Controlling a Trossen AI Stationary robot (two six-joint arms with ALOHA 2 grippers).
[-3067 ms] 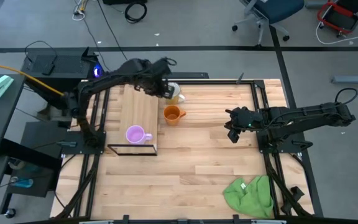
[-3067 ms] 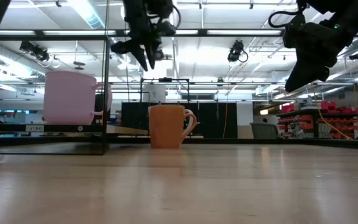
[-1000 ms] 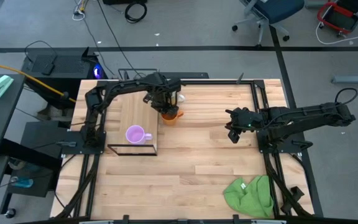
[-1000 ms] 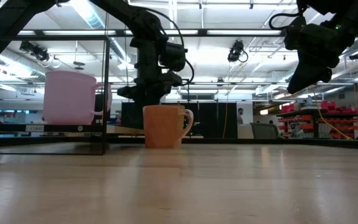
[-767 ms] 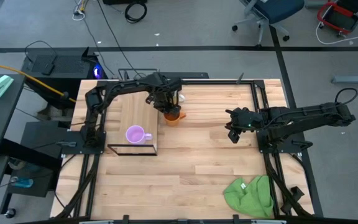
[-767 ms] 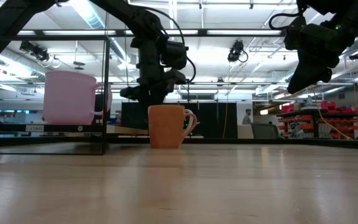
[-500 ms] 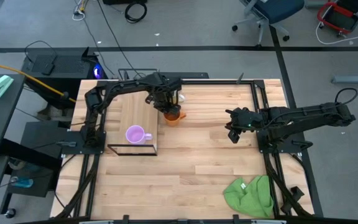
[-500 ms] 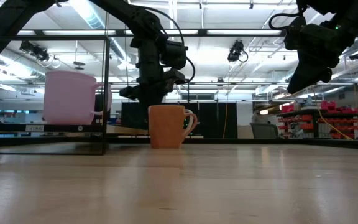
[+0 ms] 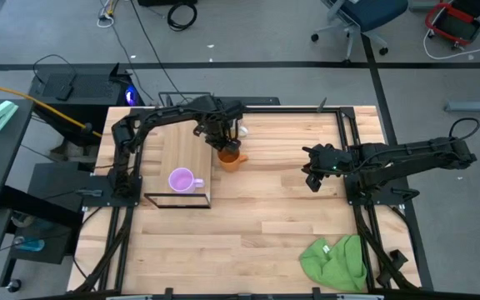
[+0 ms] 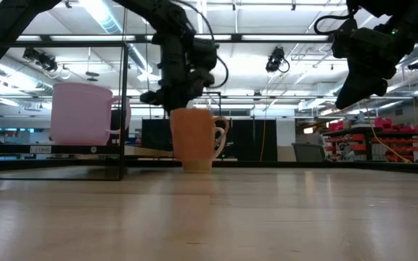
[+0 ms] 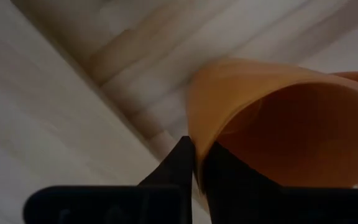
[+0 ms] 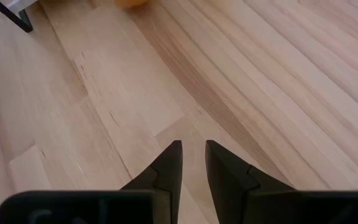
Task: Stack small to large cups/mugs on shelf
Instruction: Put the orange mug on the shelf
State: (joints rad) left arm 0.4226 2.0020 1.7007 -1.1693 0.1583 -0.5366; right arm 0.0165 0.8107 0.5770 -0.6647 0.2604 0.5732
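- Left gripper (image 11: pixel 197 163): fingers clamped on orange mug (image 11: pixel 284 124) rim, one finger inside, one outside.
- Right gripper (image 12: pixel 193 155): fingers parted slightly, empty, above tabletop (image 12: pixel 278 81).

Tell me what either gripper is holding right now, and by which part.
The left gripper pinches the orange mug by its rim wall, one finger inside, one outside, opposite the handle. The right gripper holds nothing, open above the table.

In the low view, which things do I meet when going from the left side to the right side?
Purple mug on the shelf → orange mug, its rim pinched by the left gripper → right gripper, hanging above the table.
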